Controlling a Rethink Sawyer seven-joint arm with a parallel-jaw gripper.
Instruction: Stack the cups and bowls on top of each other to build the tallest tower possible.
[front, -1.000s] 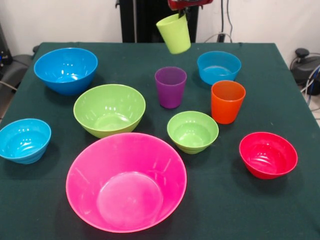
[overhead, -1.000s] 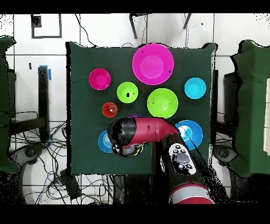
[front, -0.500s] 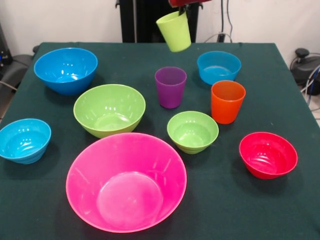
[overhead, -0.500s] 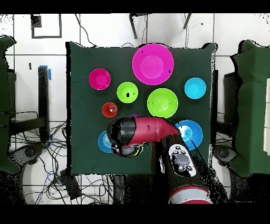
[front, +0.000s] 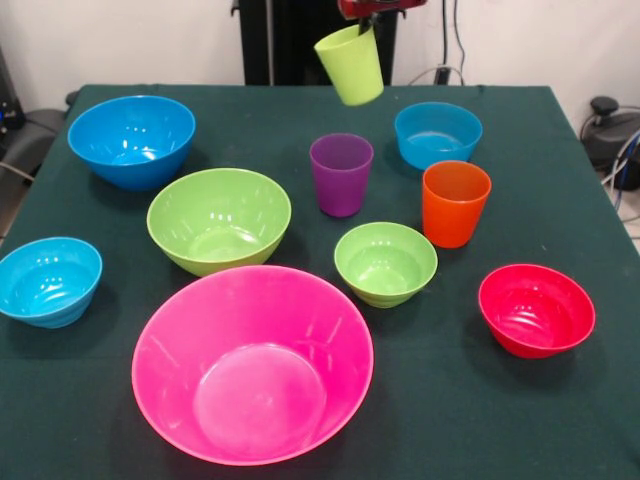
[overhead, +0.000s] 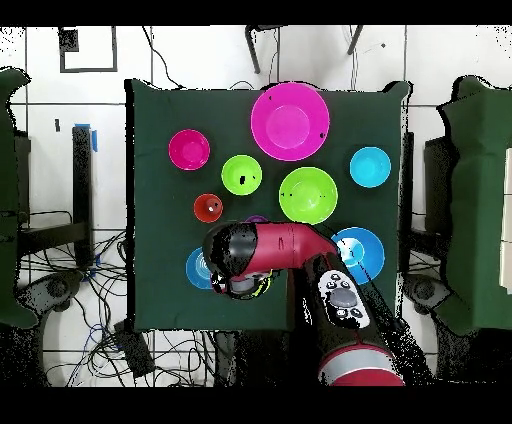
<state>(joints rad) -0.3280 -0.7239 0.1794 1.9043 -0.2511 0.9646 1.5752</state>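
From the front, the gripper (front: 373, 14) shows only at the top edge, clamped on the rim of the lime cup (front: 350, 65), which hangs tilted in the air above the far part of the table (front: 600, 420). Below it stand the purple cup (front: 341, 174) and the orange cup (front: 455, 203), both upright and empty. All the bowls sit apart, unstacked and empty: pink bowl (front: 252, 362), large green bowl (front: 219, 219), large blue bowl (front: 131, 139), small green bowl (front: 385, 262), red bowl (front: 536, 309), and two small light-blue bowls (front: 48, 280) (front: 437, 134).

From overhead, the red arm (overhead: 270, 248) covers the cups near the table's lower edge.
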